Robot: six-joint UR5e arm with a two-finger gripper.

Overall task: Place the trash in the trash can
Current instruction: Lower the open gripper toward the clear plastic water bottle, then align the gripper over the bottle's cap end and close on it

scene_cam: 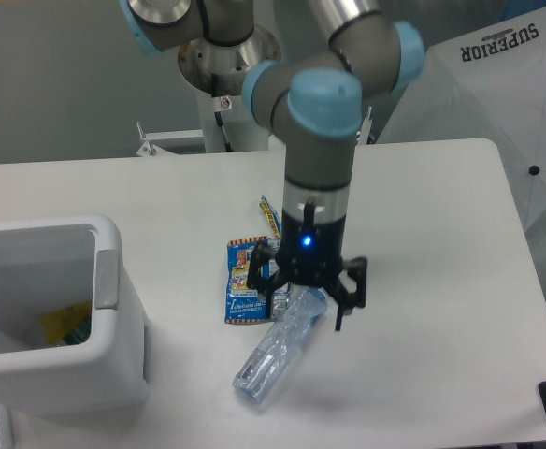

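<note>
Gripper (301,304) with fingers (340,313) spread wide and released, high above the capped end of the bottle (280,347), which lies on the surface (423,281) beside the wrapper (245,285); neither piece yet in the trash can (49,318).
</note>
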